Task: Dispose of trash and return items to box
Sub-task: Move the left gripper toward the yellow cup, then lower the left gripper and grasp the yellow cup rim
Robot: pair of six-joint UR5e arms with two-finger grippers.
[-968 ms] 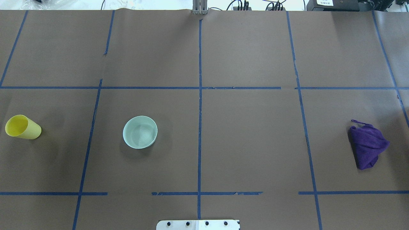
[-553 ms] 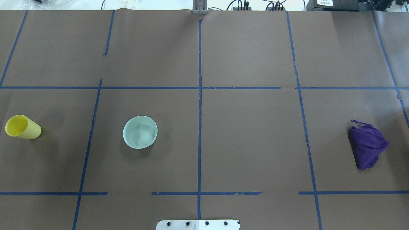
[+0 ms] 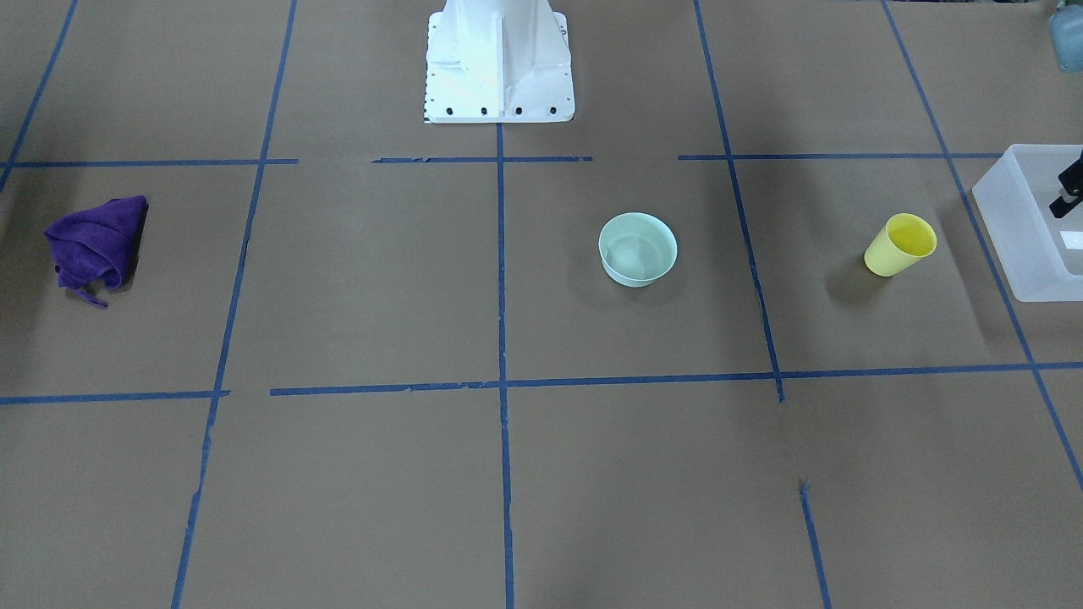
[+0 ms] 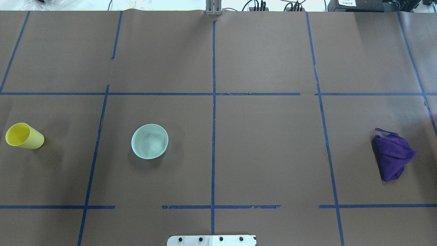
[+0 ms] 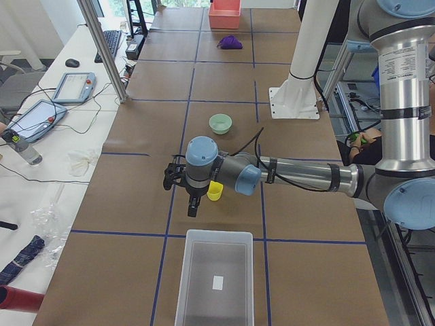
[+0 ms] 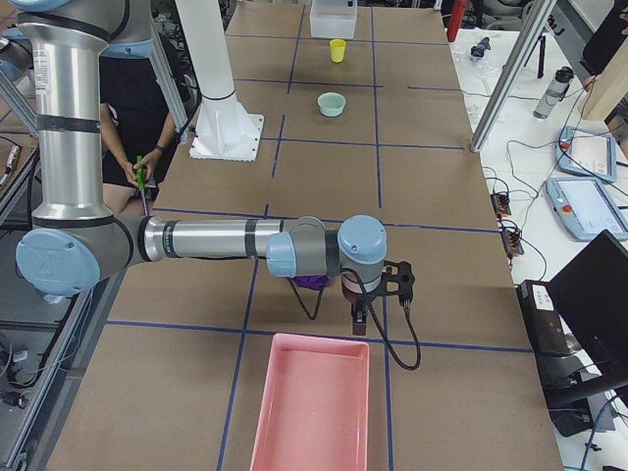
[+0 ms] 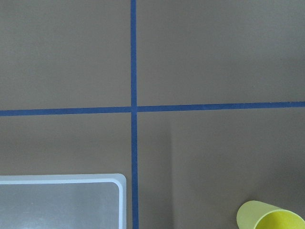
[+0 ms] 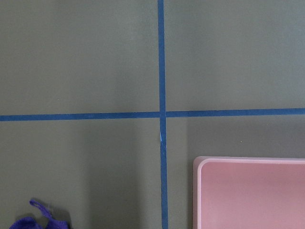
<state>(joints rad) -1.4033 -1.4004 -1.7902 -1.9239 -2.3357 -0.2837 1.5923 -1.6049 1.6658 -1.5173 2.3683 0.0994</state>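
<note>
Translucent frosted-white rectangular plastic bin (image 5: 216, 233) sits at the table's end on the robot's left, no items returned yet.

A pink plastic tray (image 6: 319, 339) lies at the opposite end, with a crumpled purple cloth (image 4: 392, 155) near it. A mint-green round bowl (image 4: 150, 141) and a small yellow tapered plastic cup (image 4: 24, 136) stand apart, the cup near the bin. The left gripper (image 5: 193, 206) hangs by the cup and the right gripper (image 6: 361, 319) by the cloth; their spread cannot be told. The likely first step is lowering onto the cup. Open tabletop surrounds it, and only the bin's rim is close.

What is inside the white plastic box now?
In the exterior left view no item shows inside the box; only a small white rectangle lies at its bottom, perhaps a label. Its near end falls outside the picture, so that part is unseen.
</note>
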